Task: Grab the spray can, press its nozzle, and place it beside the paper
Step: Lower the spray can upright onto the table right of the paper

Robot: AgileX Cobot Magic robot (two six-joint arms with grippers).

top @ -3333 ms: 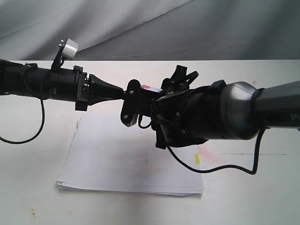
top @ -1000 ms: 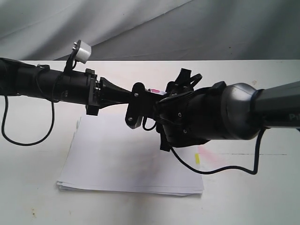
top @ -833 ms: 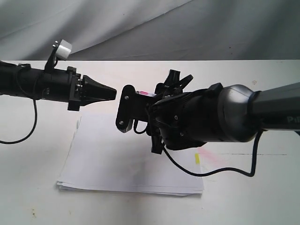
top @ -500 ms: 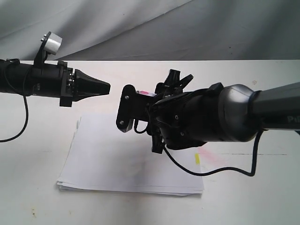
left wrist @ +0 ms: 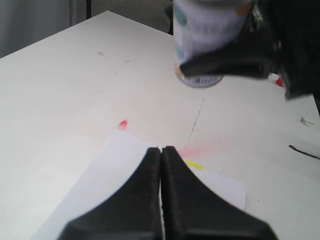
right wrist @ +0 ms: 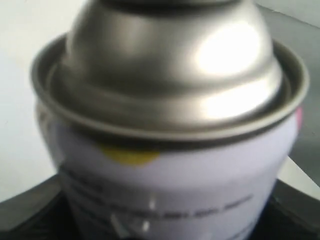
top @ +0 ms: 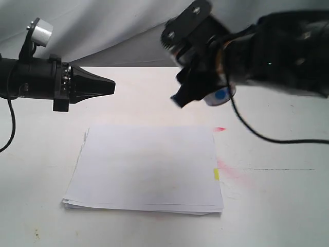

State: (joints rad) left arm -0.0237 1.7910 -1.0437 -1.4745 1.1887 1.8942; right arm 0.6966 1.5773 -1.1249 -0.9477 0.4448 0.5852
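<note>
While the right hand (top: 198, 67) clamps the spray can (top: 220, 95) aloft at upper right and the left hand (top: 105, 87) hangs pinched shut, empty, at upper left, the can is best lowered upright onto worktop (top: 277, 206) beside the paper (top: 146, 164).

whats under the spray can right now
Bare white table. The spray can hangs in the right gripper, not over the paper. The gripper covers most of the can.
</note>
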